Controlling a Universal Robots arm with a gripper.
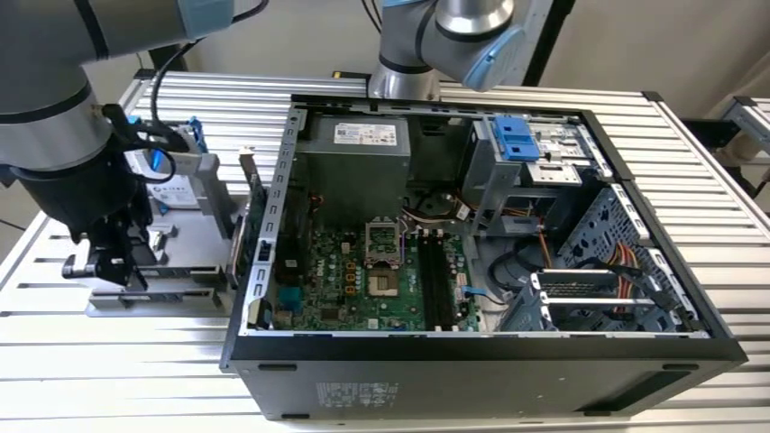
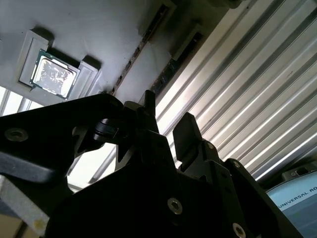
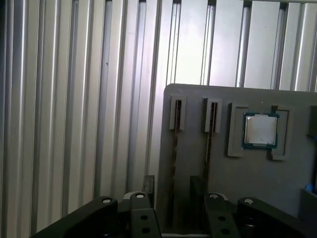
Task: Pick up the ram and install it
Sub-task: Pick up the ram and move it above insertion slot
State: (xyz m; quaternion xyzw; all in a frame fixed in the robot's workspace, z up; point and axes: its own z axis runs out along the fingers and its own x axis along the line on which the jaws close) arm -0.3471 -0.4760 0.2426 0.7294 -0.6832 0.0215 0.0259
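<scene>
The ram (image 3: 175, 148) stands on edge in a slot of the grey holder (image 3: 193, 104), showing as a thin dark green strip (image 2: 166, 77) in the second wrist view. My gripper (image 3: 173, 191) hangs just above it, open, with one black finger (image 3: 148, 184) on each side and not touching it. The second wrist view shows the gripper (image 2: 167, 116) in line with the same strip. A second thin stick (image 3: 211, 139) sits in the neighbouring slot. In the exterior view the gripper (image 1: 114, 262) is over the holder (image 1: 162, 302), to the left of the open computer case.
A processor chip (image 3: 261, 130) lies in a pocket of the holder beside the slots. A hard drive in a blue frame (image 1: 175, 185) stands at the holder's far end. The open case (image 1: 481, 347) shows the motherboard's memory slots (image 1: 435, 281). Everything rests on a ribbed aluminium table (image 3: 74, 99).
</scene>
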